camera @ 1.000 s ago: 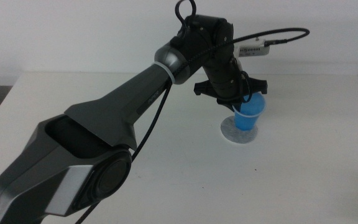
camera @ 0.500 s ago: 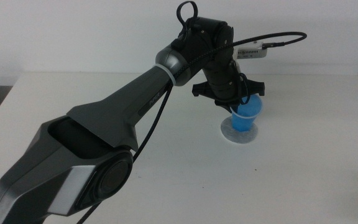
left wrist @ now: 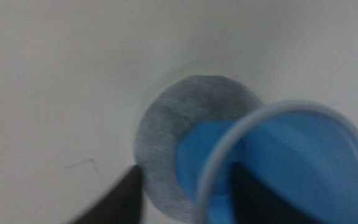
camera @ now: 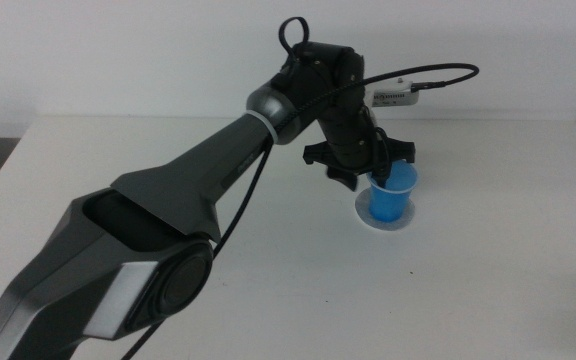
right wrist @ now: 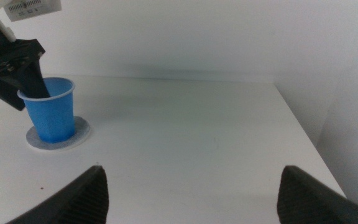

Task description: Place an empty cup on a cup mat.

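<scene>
The blue cup (camera: 391, 198) stands upright on the round grey cup mat (camera: 364, 215) right of the table's middle. It also shows in the left wrist view (left wrist: 291, 162) over the mat (left wrist: 166, 137), and in the right wrist view (right wrist: 51, 109) on the mat (right wrist: 79, 134). My left gripper (camera: 373, 178) straddles the cup's left rim, one jaw inside and one outside. Its jaws stand apart with gaps to the cup wall (left wrist: 185, 180). The cup looks empty. My right gripper (right wrist: 197, 193) is open and empty, well above the table far from the cup, and out of the middle view.
The left arm (camera: 198, 190) stretches across the table from the left. The table's right edge (right wrist: 303, 134) lies beyond the cup, and a white wall stands behind. A white wrist camera sits above the gripper.
The cup was tilted and held slightly off the mat's centre. It has come down, now stands upright on the mat, and the left gripper has shifted slightly left and lower with its jaws loosened.
</scene>
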Controlling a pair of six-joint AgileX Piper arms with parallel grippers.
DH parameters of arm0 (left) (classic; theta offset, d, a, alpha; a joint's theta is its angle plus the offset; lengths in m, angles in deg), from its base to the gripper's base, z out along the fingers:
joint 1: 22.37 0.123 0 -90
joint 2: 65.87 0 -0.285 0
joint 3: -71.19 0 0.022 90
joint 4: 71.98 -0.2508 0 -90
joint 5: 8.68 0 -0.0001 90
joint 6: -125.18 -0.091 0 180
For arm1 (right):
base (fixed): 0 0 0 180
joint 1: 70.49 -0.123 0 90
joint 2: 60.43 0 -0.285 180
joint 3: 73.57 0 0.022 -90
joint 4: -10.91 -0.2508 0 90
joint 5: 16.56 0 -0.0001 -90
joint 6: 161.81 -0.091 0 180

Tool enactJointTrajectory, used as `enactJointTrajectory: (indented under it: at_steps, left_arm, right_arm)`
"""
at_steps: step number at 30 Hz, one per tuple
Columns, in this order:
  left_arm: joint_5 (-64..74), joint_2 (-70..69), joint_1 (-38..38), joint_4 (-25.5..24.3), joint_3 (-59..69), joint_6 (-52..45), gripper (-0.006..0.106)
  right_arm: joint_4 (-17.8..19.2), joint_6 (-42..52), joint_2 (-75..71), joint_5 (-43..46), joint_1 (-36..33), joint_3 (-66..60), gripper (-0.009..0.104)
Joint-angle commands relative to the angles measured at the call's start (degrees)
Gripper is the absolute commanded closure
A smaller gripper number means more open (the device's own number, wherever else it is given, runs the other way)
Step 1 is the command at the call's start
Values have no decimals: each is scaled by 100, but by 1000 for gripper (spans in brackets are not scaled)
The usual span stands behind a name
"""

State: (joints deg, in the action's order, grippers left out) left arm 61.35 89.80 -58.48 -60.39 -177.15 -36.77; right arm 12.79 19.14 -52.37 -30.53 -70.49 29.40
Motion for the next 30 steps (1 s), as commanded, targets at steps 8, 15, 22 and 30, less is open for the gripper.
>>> enactJointTrajectory:
  at_steps: [8, 15, 22, 30]
  left_arm:
    - [-7, -431, 581, 1872, -28, -1677, 7]
    - [-7, -2409, 699, 1048, 1341, -2102, 7]
    - [-845, -5360, 1249, 746, 5538, -2744, 7]
    - [-2755, -8199, 2290, 707, 8894, -3465, 7]
  right_arm:
    - [34, 23, -28, 29, 2, -19, 2]
    - [34, 23, -28, 29, 2, -19, 2]
    - [34, 23, -28, 29, 2, -19, 2]
    - [34, 23, -28, 29, 2, -19, 2]
